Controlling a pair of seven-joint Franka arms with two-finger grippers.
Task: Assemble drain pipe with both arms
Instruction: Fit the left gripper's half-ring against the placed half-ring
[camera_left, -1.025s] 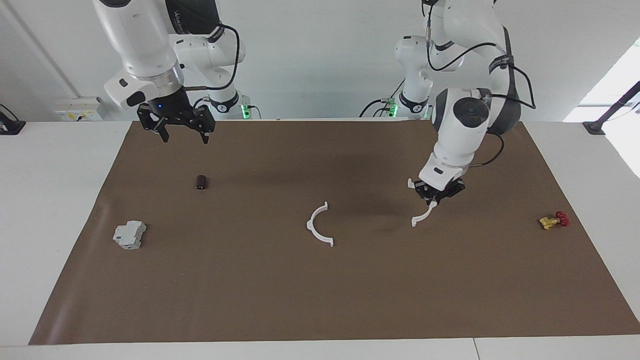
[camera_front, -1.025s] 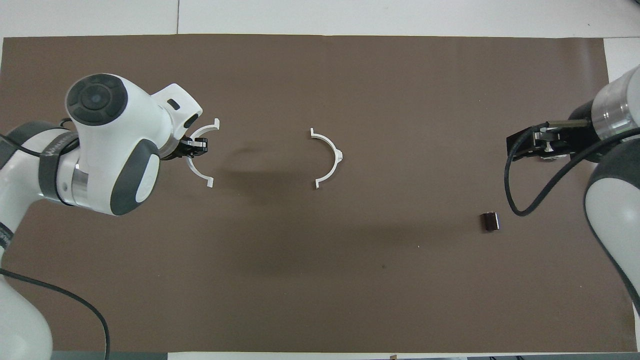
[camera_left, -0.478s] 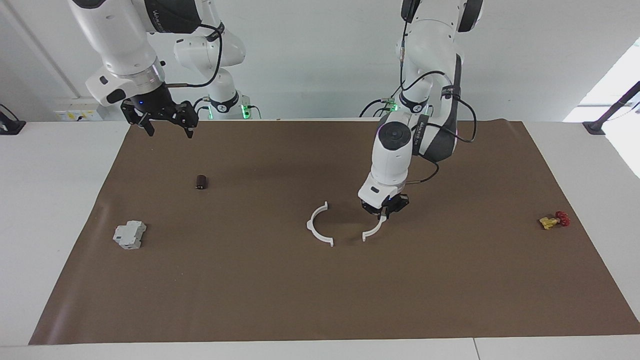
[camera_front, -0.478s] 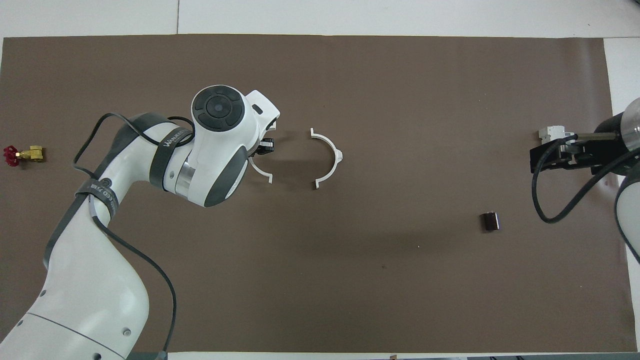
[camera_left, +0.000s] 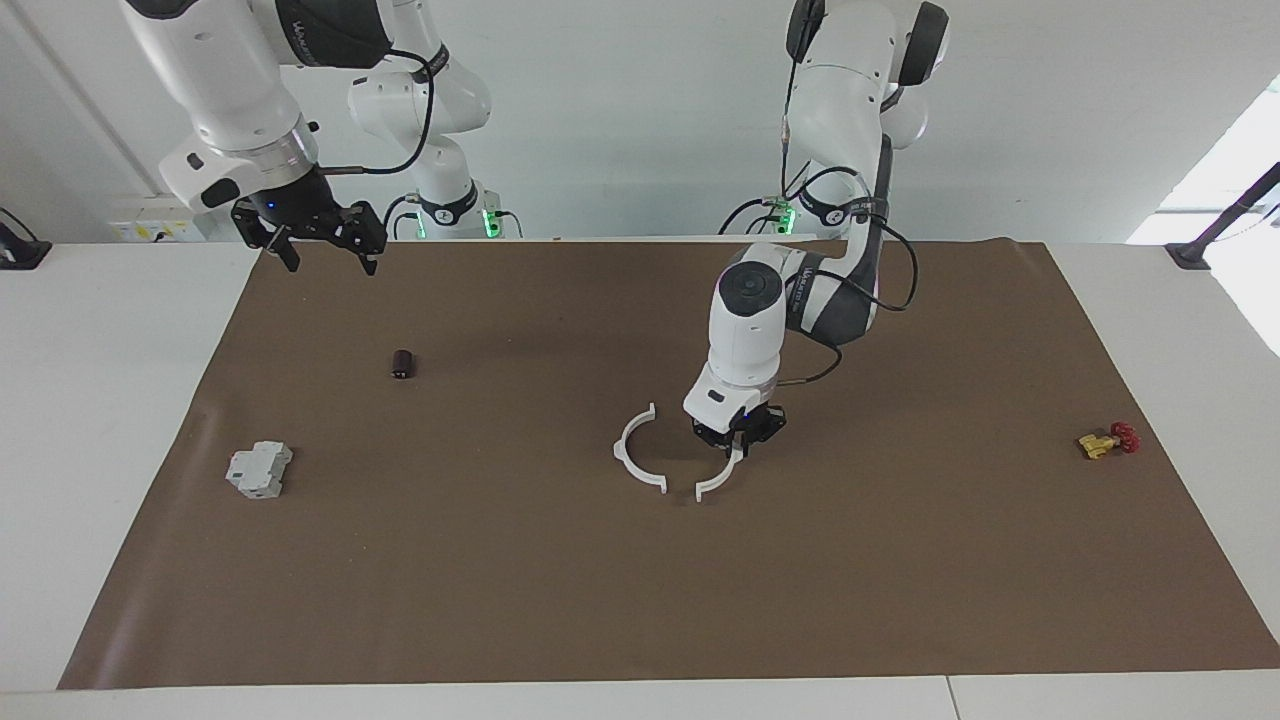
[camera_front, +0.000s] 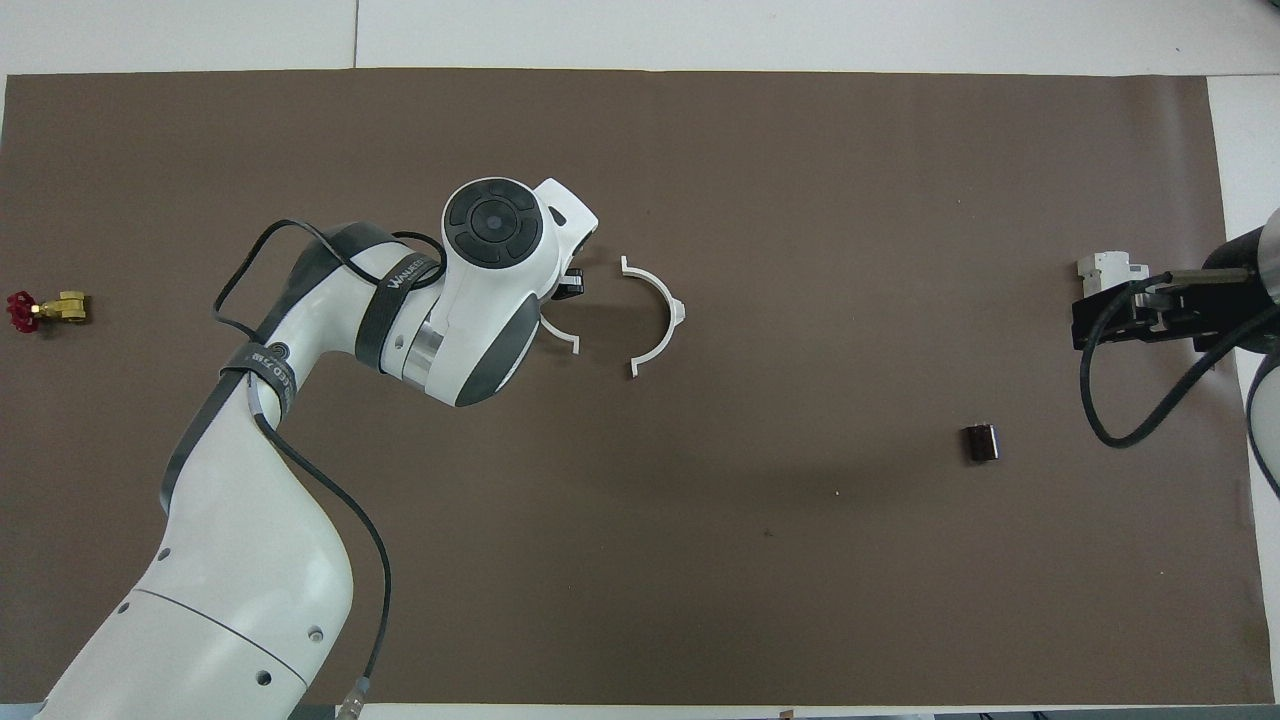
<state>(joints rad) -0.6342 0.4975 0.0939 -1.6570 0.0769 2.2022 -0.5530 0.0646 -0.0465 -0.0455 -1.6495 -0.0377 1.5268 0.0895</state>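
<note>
Two white half-ring arcs of the drain pipe occupy the middle of the brown mat (camera_left: 900, 560) on the desk (camera_left: 90, 400). The free arc (camera_left: 632, 452) lies flat; in the overhead view (camera_front: 660, 310) it bulges toward 3 o'clock, its open side faces 9 o'clock, and the line joining its two end tabs runs from 12 to 6 o'clock. The held arc (camera_left: 722, 474) sits just beside it toward the left arm's end of the desk; in the overhead view only its lower portion (camera_front: 562, 338) shows, curving from under the wrist toward 4 o'clock, and the rest is hidden. Its open side faces the free arc, the nearest end tabs being close but apart. The left hand (camera_left: 738, 432) is closed narrowly on the held arc at about its middle, fingers pointing down; whether the arc touches the mat cannot be told. The right hand (camera_left: 318, 245) hangs in the air over the mat's edge at the right arm's end, fingers spread wide, holding nothing; this arm is moving away toward its own end of the desk. A small dark cylinder (camera_left: 402, 364), a grey boxy block (camera_left: 259, 470) and a yellow-and-red valve (camera_left: 1108, 440) lie well apart from the arcs.
</note>
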